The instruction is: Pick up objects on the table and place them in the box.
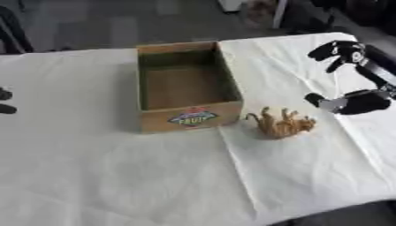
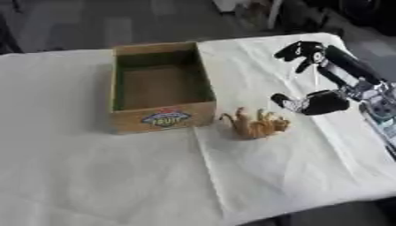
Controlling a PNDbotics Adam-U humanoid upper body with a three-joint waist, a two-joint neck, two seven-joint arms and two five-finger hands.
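The right robot hand (image 2: 309, 79) hangs at the scene's right, fingers and thumb spread wide apart and holding nothing. Only dark fingertips of the left robot hand (image 1: 5, 100) show at the left edge.

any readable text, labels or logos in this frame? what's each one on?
"FRUIT": on the oval label on the near front wall of the cardboard box; the letters are blurred, so this reading is only likely.
Smaller print and the red mark above that word on the same label: too blurred to read.
No text shows on the tan toy animal, the white tablecloth or either robot hand.
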